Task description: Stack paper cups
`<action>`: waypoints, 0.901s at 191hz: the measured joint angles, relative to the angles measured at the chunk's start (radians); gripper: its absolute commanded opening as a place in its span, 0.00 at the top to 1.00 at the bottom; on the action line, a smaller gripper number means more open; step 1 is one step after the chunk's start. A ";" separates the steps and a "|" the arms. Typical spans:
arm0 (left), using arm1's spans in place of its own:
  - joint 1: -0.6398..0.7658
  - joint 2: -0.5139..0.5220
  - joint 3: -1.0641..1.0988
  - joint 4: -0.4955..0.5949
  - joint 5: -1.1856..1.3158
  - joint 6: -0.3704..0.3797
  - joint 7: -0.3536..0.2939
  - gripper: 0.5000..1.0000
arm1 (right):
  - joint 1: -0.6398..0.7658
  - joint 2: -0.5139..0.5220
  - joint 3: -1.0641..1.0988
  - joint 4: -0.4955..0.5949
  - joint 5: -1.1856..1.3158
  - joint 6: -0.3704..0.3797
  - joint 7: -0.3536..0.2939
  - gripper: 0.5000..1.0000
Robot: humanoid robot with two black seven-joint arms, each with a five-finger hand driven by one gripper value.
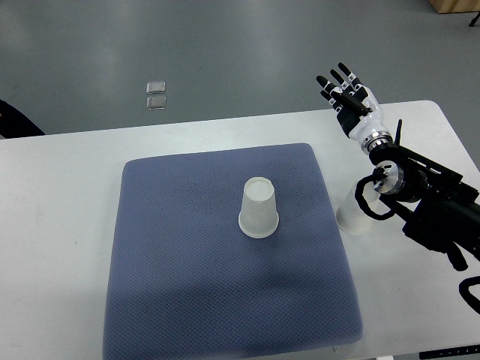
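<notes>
At the far left edge a dark, rounded shape (16, 120) pokes in beside the white rectangular counter (60, 195); I can't make out what it is. On the grey floor beyond the counter lie two small clear square pieces (156, 94), one just behind the other. A large blue-grey textured cloth mat (172, 277) covers the middle of the counter, reaching almost to its near edge. Near the centre of the mat stands a translucent white paper cup (259, 208), upside down, its closed base facing up and its wider rim resting on the fabric. Just off the mat's right edge, on the bare counter, a second translucent white cup (352, 216) stands, partly hidden behind the robot's black forearm and its looped cable. That arm comes in from the right edge, and its black-and-silver right hand (349, 96) is raised over the far edge of the counter, well apart from both cups, fingers straightened and spread, holding nothing.
</notes>
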 measured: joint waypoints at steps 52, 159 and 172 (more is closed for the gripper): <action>0.000 0.000 0.000 0.007 0.000 0.001 0.000 0.00 | 0.000 -0.002 0.000 0.000 0.001 0.000 0.000 0.16; 0.001 0.000 0.003 0.006 0.000 0.000 0.000 0.00 | -0.001 -0.009 0.000 0.000 0.001 0.001 0.000 0.16; 0.001 0.000 0.003 0.005 0.000 0.000 0.000 0.00 | 0.001 -0.011 0.000 0.000 0.001 -0.001 0.000 0.16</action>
